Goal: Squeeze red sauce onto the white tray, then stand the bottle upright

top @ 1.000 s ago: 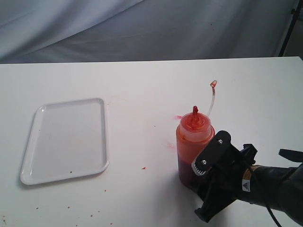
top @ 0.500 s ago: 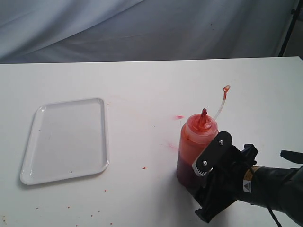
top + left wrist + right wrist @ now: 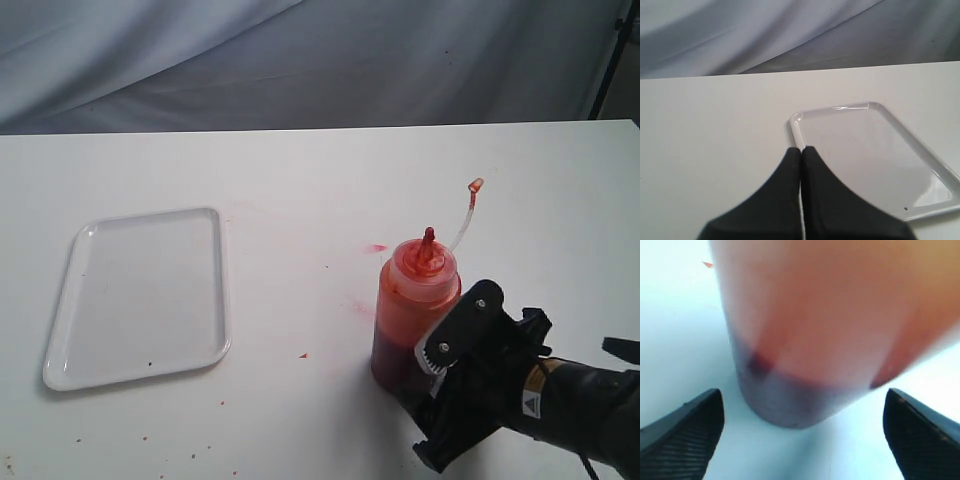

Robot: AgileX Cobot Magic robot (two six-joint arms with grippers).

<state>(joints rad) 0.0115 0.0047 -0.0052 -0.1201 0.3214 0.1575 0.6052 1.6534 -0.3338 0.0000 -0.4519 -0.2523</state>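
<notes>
Orange-red bottle [image 3: 412, 310] stands upright unaided — right gripper [image 3: 802, 400] spread wide around it, holding nothing, apparently letting it stand; left gripper [image 3: 801, 152], shut and empty, by the white tray [image 3: 865, 150]

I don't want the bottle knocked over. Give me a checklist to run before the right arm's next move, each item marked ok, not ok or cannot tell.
1. Bottle upright on the table: ok.
2. Right gripper open, fingers apart from the bottle's sides: ok.
3. Tethered cap clear of the right gripper: ok.
4. White tray carries sauce: not ok. The red sauce shows inside the bottle, none on the tray.
5. Left gripper shut, empty, by the tray's rim and away from the bottle: ok.
</notes>
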